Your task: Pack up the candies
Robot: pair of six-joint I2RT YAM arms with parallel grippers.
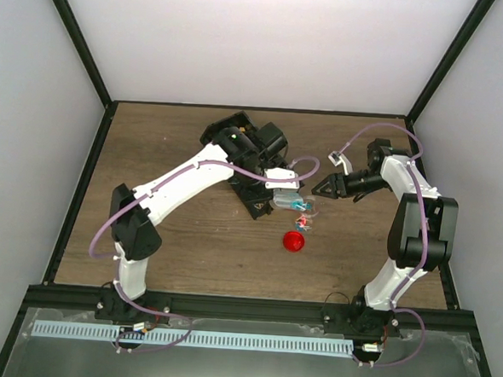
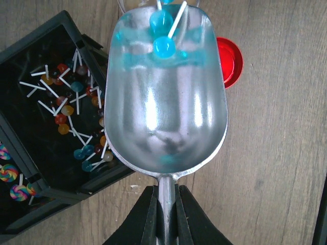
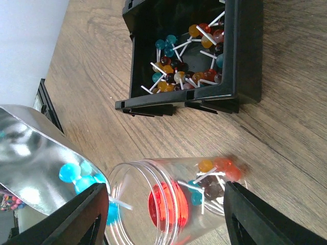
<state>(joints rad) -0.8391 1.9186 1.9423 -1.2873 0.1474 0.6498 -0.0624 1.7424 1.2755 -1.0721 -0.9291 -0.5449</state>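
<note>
Desk [image 1: 188, 244]: brown wood, with both arm bases at its near edge.

Left arm [image 1: 179, 180]: leans far and right from its base. The wrist is over the black tray [image 3: 245, 56] and is turned back toward the middle of the desk. Left claw [image 2: 166, 193]: narrow, pinching the thin handle of the metal scoop [image 2: 163, 102]. The scoop's bowl points away from the wrist.

Right arm [image 1: 420, 233]: stands upright at the right side and folds over at the top, with the forearm pointing left. Right claw [image 1: 322, 189]: part open, with a finger on each side of the clear jar [image 3: 168, 173] but not pressed to its wall. The jar stands upright, its open mouth toward the scoop's lip.

Tray: mid-desk toward the far side, just left of the scoop.

Red lid [image 1: 293, 241]: flat on the desk, near side of the jar, not touching either claw.

Candies [image 2: 61, 118]: small ball lollipops on white sticks.
- Most are heaped in one tray compartment, in orange, red, blue and dark colours.
- Two blue ones sit at the scoop's front end, by the jar mouth.
- A handful lie at the closed end of the jar.
</note>
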